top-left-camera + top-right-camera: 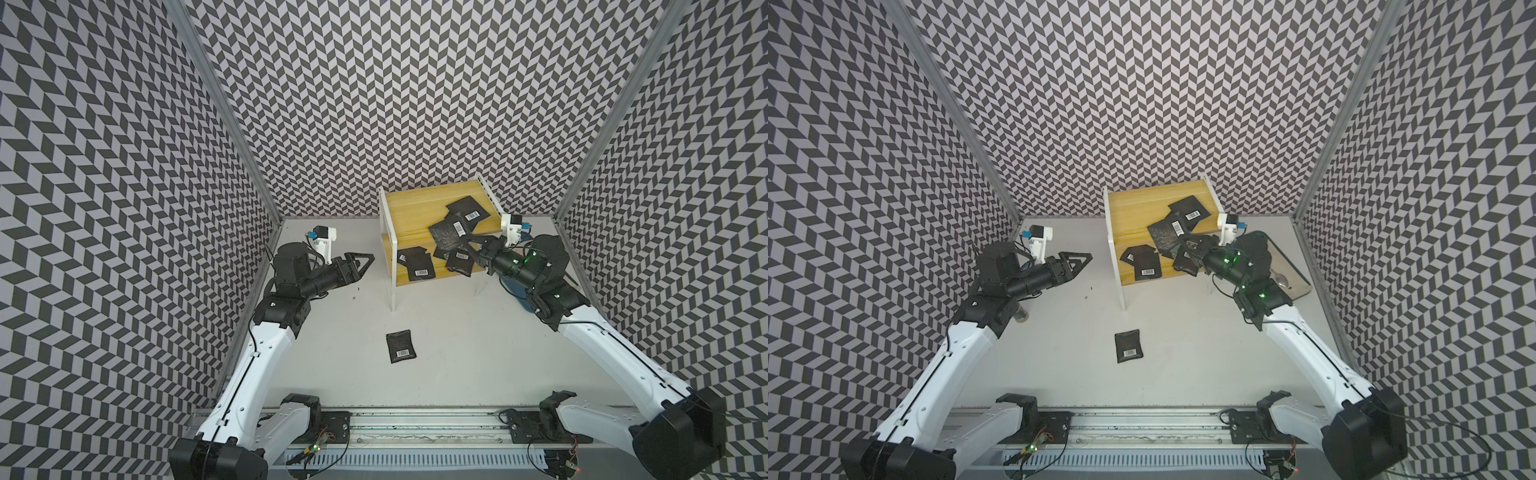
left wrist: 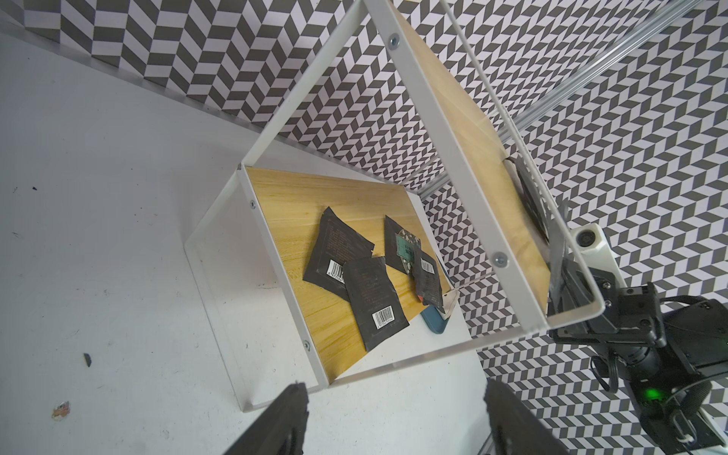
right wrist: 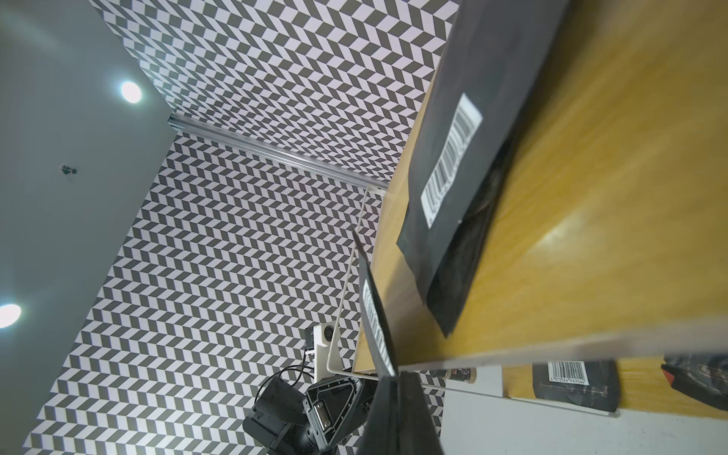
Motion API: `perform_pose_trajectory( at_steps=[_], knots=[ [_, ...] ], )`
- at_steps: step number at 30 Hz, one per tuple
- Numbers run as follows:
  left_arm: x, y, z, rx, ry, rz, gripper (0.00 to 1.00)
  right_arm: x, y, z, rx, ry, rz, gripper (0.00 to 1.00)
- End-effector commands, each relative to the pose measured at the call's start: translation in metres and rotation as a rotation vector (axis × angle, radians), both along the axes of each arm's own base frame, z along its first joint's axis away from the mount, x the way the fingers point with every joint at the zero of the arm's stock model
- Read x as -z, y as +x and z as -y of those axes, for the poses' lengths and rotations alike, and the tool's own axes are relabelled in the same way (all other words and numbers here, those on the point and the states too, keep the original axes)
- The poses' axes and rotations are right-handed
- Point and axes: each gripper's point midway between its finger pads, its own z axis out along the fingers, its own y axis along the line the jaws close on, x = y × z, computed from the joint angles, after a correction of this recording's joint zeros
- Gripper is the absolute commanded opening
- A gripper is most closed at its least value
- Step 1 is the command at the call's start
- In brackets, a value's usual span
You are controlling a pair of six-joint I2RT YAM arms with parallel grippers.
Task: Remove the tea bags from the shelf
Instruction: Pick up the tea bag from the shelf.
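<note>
A: Where's the tea bag (image 3: pixel 376 323)?
B: At the near right edge of the shelf (image 1: pixel 409 199), top board, standing edge-on, pinched by the right gripper (image 3: pixel 390 378), jaws closed.
A: The left gripper (image 1: pixel 365 261)?
B: Jaws wide, empty, farther off to the left.

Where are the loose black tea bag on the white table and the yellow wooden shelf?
Loose black tea bag (image 1: pixel 401 346): a top view, middle.
Yellow wooden shelf (image 1: pixel 417 205): a top view, upper board.

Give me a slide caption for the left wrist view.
Open left end effector faces the shelf, tea bags strewn on its lower board.
</note>
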Motion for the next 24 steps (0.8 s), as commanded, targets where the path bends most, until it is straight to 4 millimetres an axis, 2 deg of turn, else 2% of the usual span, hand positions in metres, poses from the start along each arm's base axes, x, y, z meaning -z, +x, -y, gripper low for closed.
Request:
perform_pose_trajectory(
  at_steps=[1, 7, 24],
  knots=[
    [-0.008, -0.004, 0.001, 0.01, 0.0, 0.044, 0.74, -0.016, 0.0, 0.0, -0.009, 0.016, 0.046, 0.02],
    [-0.009, -0.004, 0.001, 0.009, -0.002, 0.047, 0.74, -0.022, -0.004, 0.0, -0.023, 0.012, 0.065, 0.0],
    [-0.007, -0.004, 0.001, 0.007, 0.001, 0.044, 0.74, -0.055, -0.021, -0.006, -0.118, 0.022, 0.163, 0.0]
  ],
)
